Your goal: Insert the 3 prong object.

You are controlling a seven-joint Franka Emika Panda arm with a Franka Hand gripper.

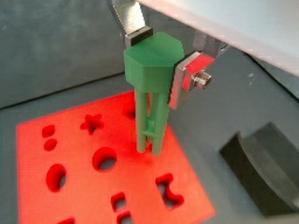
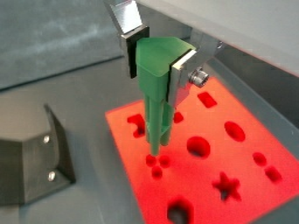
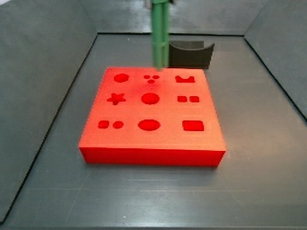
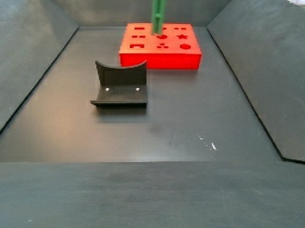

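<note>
Pincer (image 1: 162, 59) pinching the green peg (image 1: 149, 87) upright w/ prongs just above the red block (image 3: 153, 121) near its three-dot hole (image 3: 150, 79), so I'd line prongs up w/ dots, keep it vertical & go down slow, no forcing.

pincer (image 1: 162, 54) above red slab (image 3: 153, 135), grey floor (image 4: 167, 134) open all round, fixture (image 4: 120, 85) standing well apart
</note>
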